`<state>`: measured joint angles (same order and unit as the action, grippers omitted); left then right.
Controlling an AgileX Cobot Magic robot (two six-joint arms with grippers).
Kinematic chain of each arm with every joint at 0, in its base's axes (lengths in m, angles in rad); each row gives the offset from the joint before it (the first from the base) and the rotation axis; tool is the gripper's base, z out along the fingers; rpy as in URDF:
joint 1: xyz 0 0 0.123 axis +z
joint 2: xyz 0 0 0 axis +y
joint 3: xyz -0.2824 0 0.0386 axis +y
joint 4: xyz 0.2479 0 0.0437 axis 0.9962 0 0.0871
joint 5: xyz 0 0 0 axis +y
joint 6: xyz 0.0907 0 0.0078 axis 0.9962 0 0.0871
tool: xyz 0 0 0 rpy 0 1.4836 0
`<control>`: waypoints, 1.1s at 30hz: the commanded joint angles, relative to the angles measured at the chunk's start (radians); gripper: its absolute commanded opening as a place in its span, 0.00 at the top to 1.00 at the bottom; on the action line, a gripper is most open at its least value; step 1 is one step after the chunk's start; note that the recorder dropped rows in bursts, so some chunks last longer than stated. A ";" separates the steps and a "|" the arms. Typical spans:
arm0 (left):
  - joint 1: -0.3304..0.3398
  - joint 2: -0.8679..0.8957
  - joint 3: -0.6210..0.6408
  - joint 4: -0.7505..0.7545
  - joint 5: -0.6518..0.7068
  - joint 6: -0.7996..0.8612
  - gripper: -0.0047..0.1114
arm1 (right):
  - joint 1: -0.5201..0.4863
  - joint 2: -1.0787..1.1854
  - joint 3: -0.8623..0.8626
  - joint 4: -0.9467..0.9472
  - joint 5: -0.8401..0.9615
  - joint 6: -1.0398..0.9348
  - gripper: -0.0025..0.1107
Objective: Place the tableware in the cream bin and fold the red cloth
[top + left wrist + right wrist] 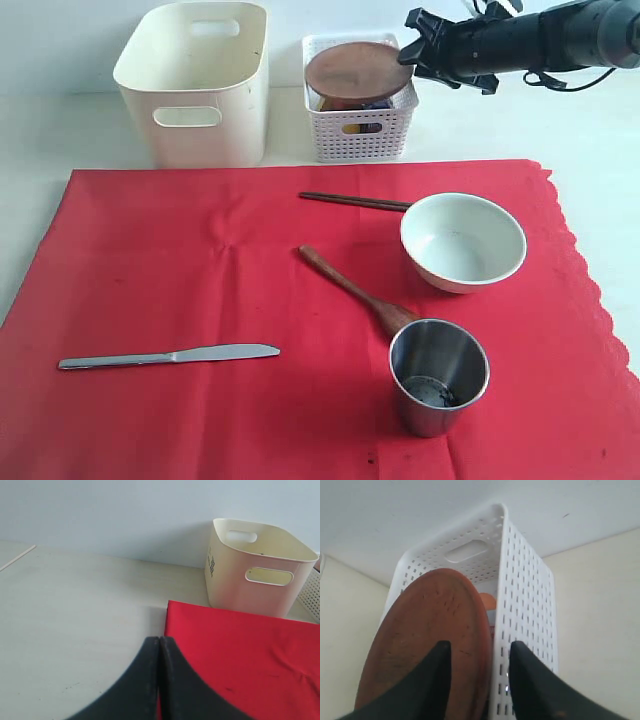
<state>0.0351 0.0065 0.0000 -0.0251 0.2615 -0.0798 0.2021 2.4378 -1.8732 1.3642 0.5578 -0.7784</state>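
The round brown plate (358, 70) lies tilted on top of the white lattice basket (360, 125). My right gripper (412, 50) is at its right edge and stands open (480, 644). One finger is over the plate (430, 630) and the other outside the basket wall (525, 605). The red cloth (200, 280) lies spread flat. On it are a white bowl (463, 241), a wooden spoon (355, 292), dark chopsticks (355, 201), a steel cup (438, 375) and a knife (170, 355). The cream bin (200, 85) stands behind the cloth at the left. My left gripper (159, 639) is shut and empty above the cloth's corner (240, 655).
The lattice basket holds items under the plate, one of them orange (487, 602). The cream bin (260, 575) and the basket stand side by side just past the cloth's far edge. The cloth's scalloped edge (585, 270) runs along the right. Bare pale table lies left of the cloth.
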 commanded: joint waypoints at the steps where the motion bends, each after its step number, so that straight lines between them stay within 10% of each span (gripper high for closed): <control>1: 0.002 -0.007 0.000 -0.003 -0.004 -0.004 0.95 | -0.004 -0.005 -0.010 -0.017 0.003 -0.006 0.62; 15: 0.002 -0.007 0.000 -0.003 -0.004 -0.004 0.95 | -0.004 -0.005 -0.010 -0.010 0.079 -0.182 0.70; 24: 0.002 -0.007 0.000 -0.003 -0.004 -0.004 0.95 | -0.004 -0.013 -0.010 -0.010 0.079 -0.192 0.98; 33: 0.002 -0.007 0.000 -0.003 -0.004 -0.004 0.95 | -0.006 -0.096 -0.010 0.009 0.114 -0.180 0.98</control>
<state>0.0351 0.0065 0.0000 -0.0251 0.2615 -0.0798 0.1978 2.3885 -1.8732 1.3491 0.6317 -0.9557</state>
